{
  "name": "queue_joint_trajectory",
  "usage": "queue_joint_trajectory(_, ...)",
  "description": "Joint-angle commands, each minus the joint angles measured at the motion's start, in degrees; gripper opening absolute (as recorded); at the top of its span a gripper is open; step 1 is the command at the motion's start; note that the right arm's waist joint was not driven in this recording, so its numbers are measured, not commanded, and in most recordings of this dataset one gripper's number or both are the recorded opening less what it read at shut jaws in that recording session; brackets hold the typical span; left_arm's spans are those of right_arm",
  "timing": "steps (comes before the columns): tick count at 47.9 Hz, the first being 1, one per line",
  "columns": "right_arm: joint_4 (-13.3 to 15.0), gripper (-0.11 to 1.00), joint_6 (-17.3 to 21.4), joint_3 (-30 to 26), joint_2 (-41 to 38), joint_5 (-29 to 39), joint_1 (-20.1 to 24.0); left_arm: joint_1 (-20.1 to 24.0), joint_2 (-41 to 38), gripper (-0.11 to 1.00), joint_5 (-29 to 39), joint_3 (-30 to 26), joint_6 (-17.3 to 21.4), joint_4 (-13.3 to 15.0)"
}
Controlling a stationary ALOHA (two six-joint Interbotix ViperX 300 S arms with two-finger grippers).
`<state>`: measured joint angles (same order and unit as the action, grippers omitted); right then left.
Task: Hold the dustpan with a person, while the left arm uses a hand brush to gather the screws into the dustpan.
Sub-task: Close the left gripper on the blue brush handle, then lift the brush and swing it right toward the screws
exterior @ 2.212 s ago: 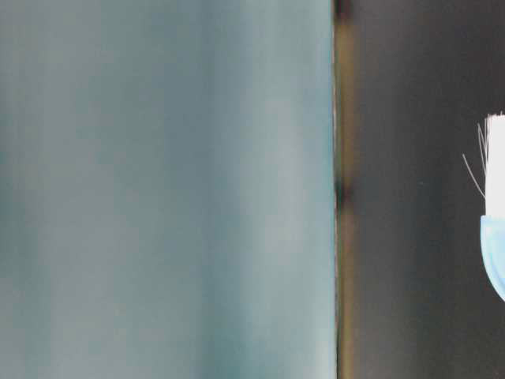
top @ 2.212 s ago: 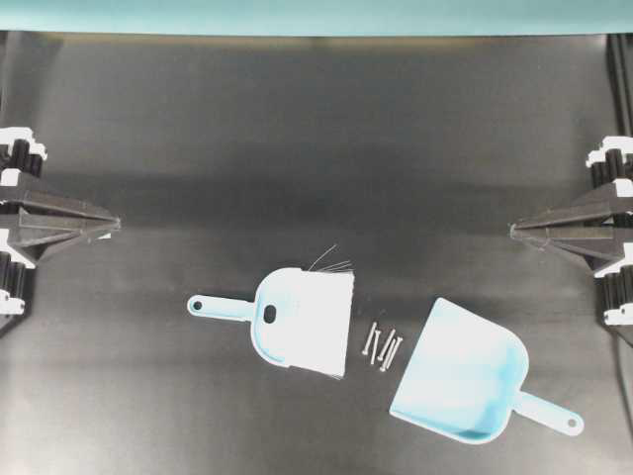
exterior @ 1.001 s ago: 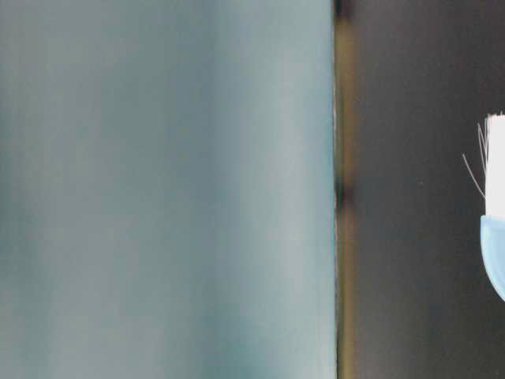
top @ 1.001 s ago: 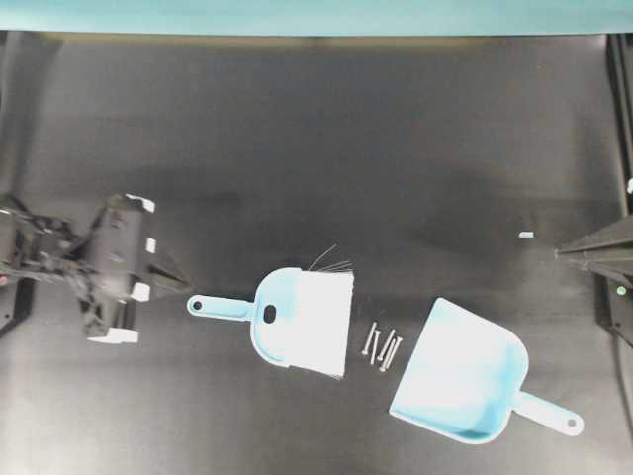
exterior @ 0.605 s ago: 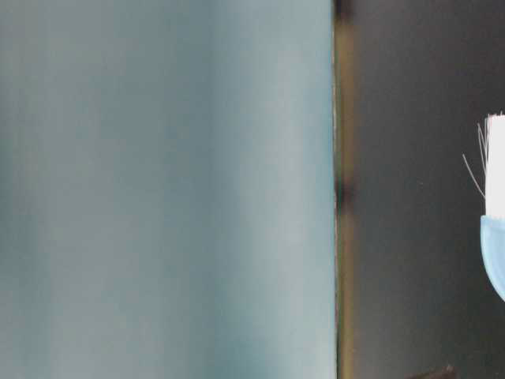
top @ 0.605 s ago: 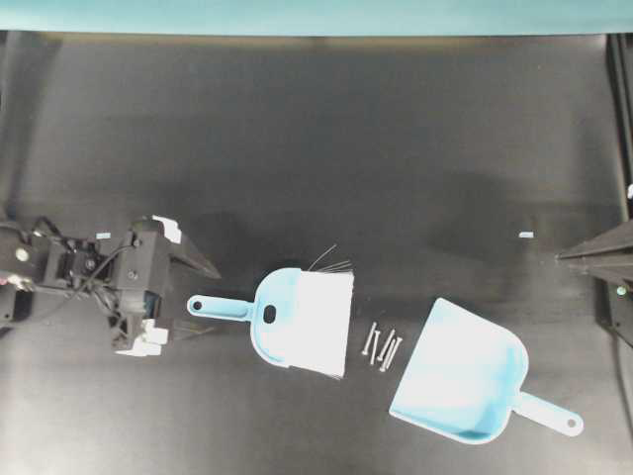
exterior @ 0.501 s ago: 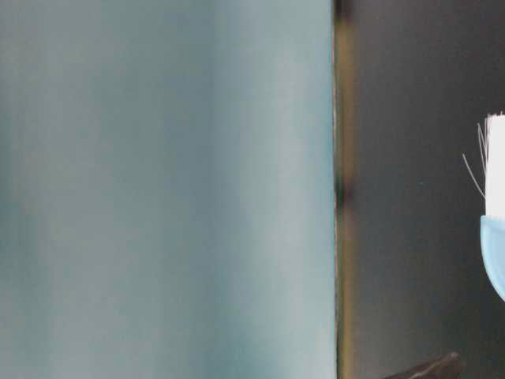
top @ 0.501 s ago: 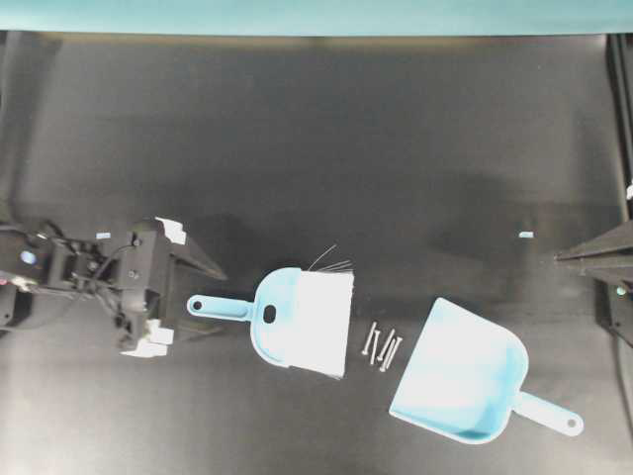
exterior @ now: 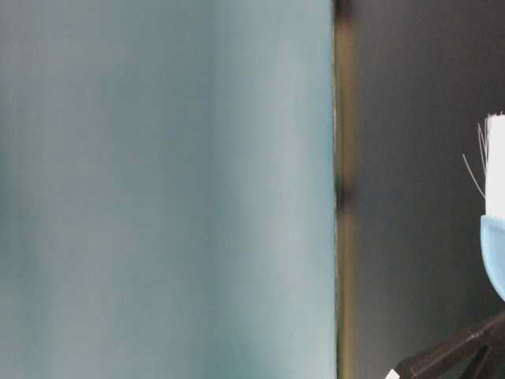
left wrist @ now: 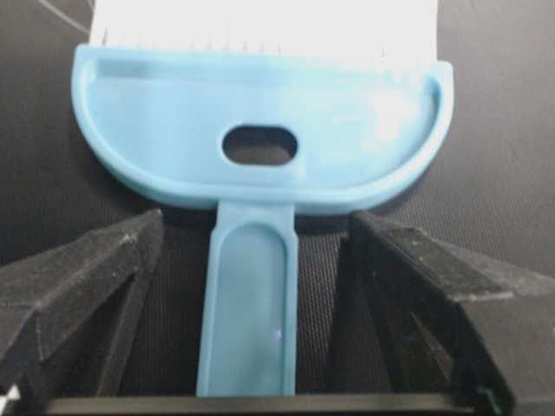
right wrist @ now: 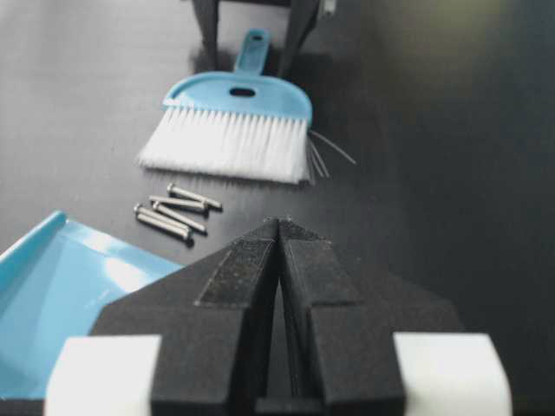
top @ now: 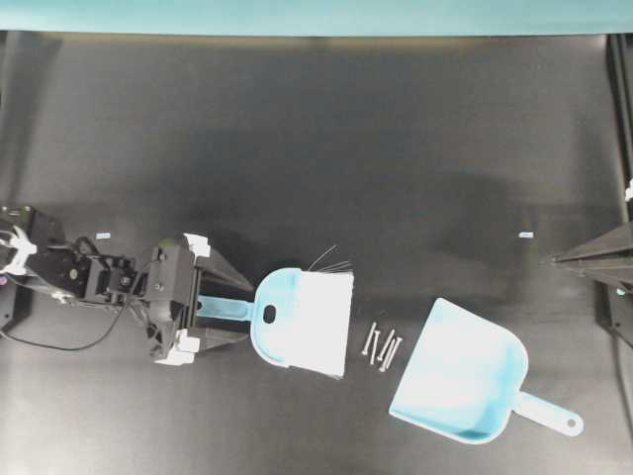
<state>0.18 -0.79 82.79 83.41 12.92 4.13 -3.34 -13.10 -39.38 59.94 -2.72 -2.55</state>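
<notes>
My left gripper (top: 229, 307) stands wide astride the hand brush (top: 302, 320) handle, so an off-centre close may skew it into the screws (top: 384, 346).

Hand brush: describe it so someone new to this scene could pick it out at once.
On the black table, look left of centre, just off the left end effector. The hand brush lies flat there, its thin handle between the open fingers. Unlike the equally light blue dustpan, it has white bristles, facing the screws.
</notes>
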Motion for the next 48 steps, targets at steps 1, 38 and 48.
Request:
queue_joint_trajectory(1,0.18,0.00,-0.44,-0.26,-0.35,-0.26,0.00,0.18,-1.67,0.83,-0.09,-0.44,-0.26,-0.09)
queue_joint_trajectory(38,0.09,0.00,-0.44,-0.26,-0.18,-0.26,-0.09,0.97,8.09,0.30,18.19,-4.66,1.32,-0.09)
queue_joint_trajectory(48,0.18,0.00,-0.44,-0.18,-0.09,-0.26,0.00,1.67,17.75,0.30,45.88,-13.71,8.17,-0.09)
